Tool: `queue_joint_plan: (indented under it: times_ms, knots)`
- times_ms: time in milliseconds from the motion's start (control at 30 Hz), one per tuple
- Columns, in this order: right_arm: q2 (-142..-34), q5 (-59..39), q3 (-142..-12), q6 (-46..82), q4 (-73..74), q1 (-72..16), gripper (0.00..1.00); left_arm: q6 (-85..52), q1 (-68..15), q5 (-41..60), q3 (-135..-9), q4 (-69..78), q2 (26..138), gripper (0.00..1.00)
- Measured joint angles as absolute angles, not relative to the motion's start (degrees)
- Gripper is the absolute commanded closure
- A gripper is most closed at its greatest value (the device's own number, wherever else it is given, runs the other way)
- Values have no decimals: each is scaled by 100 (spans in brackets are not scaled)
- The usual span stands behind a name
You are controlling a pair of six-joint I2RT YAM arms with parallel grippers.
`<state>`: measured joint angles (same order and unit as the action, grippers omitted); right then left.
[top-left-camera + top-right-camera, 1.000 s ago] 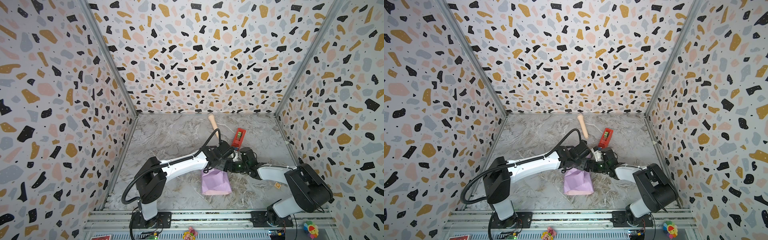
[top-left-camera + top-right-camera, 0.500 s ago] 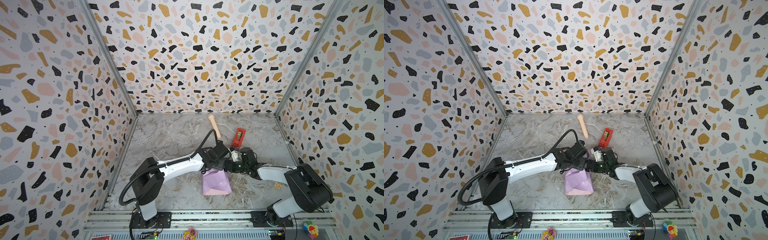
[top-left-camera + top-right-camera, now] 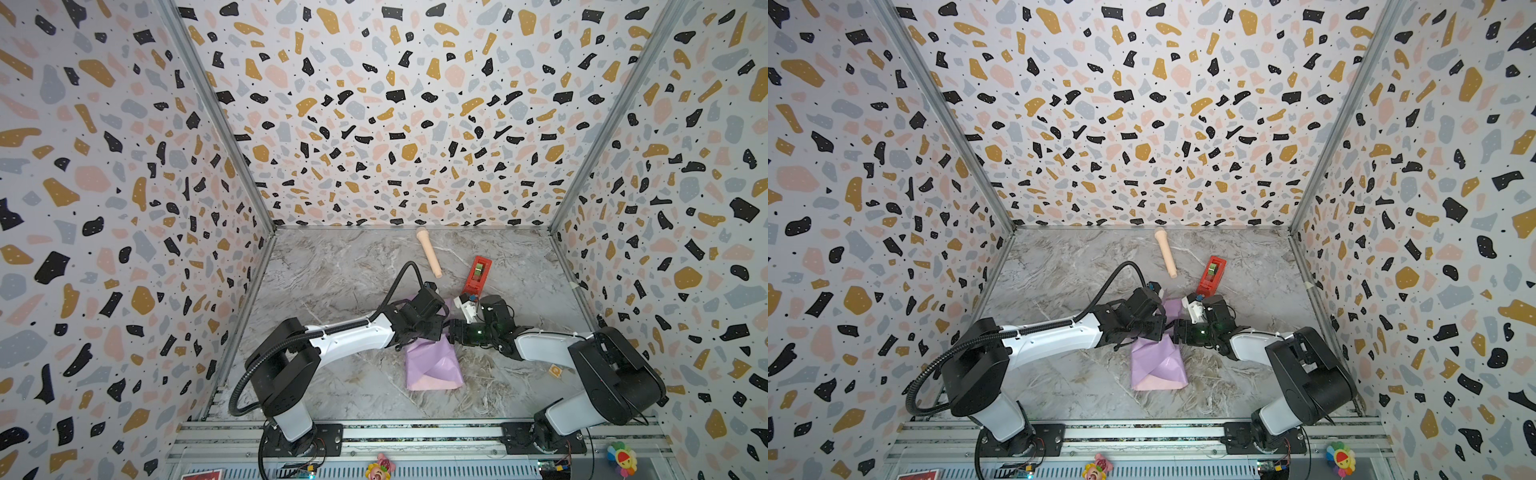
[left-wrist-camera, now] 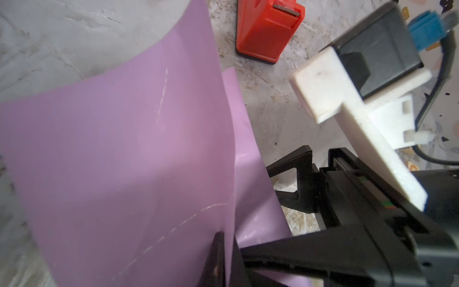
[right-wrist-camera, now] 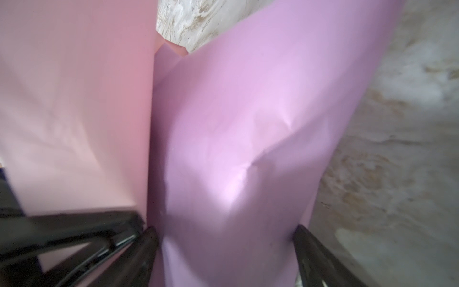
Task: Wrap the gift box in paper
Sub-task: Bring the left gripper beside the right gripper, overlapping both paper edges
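Note:
The paper (image 3: 434, 365) (image 3: 1158, 365) lies folded into a lilac bundle mid-floor, with a pale pink edge at its near end. The gift box is hidden under it. My left gripper (image 4: 227, 238) (image 3: 441, 329) is shut on a raised lilac flap of the paper (image 4: 124, 149) at the bundle's far end. My right gripper (image 5: 224, 229) (image 3: 452, 332) meets it from the right. Its fingers (image 5: 305, 238) stand wide and press on both sides of the lilac-covered bundle (image 5: 248, 111). The flap's pink face (image 5: 74, 99) rises beside it.
A red tape dispenser (image 3: 477, 274) (image 4: 265, 29) stands just beyond the grippers. A beige toy microphone (image 3: 428, 251) lies near the back wall. A small orange tag (image 3: 554, 370) sits on the marble floor by the right arm. Patterned walls close three sides.
My left gripper has tilted almost in place, its fingers hardly moving with the paper flap. The right arm and the bundle have stayed put.

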<state>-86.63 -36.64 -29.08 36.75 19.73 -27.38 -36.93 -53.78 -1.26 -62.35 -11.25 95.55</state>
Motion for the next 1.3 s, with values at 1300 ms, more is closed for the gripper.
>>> queue_joint_plan:
  times_ms: [1300]
  knots:
    - [-8875, -4289, -2814, 3872, 2213, -2508, 16, -4678, -5035, 558, -4449, 1385, 9006, 100]
